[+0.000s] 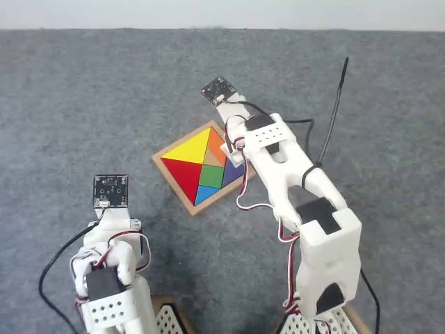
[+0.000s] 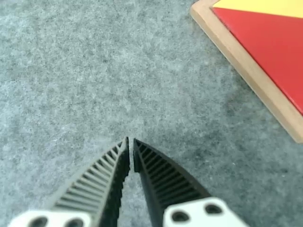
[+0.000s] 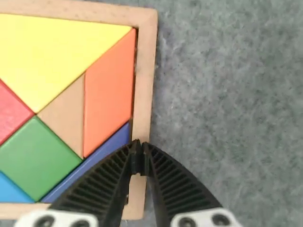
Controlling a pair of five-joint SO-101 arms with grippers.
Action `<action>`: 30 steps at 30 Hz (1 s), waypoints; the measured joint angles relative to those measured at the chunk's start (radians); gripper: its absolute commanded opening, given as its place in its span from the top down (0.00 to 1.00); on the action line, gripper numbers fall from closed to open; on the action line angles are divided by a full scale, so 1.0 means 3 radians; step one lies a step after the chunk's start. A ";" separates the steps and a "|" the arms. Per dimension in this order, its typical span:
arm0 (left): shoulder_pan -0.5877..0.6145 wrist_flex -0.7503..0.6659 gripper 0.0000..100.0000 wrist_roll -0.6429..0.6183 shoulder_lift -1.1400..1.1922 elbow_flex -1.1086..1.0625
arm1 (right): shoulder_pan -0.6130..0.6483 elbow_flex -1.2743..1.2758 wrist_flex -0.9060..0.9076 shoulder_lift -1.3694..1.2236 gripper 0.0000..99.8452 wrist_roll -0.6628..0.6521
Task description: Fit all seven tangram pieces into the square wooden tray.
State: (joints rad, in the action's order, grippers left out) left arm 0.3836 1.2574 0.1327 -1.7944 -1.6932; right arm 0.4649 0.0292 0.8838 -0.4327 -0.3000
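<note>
Tray point(image 1: 172, 184) full of pieces point(image 1: 186, 149); right end effector point(image 3: 138, 144) closed over rim; left end effector point(image 2: 130, 141) closed above grey mat point(image 1: 83, 90).

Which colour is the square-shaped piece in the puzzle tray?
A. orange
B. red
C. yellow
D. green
D: the green piece in the wooden tray has four even sides and square corners, while the yellow piece and the red piece are triangles and the orange piece is a slanted four-sided shape.
</note>
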 measured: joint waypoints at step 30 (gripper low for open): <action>0.0000 0.0000 0.98 0.0000 0.0000 0.0000 | -0.0292 0.3468 -0.0394 0.3406 0.99 0.0292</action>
State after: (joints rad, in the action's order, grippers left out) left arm 0.3836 1.2574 0.1327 -1.7944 -1.6932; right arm 0.3775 1.0694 0.7656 0.5892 -0.2125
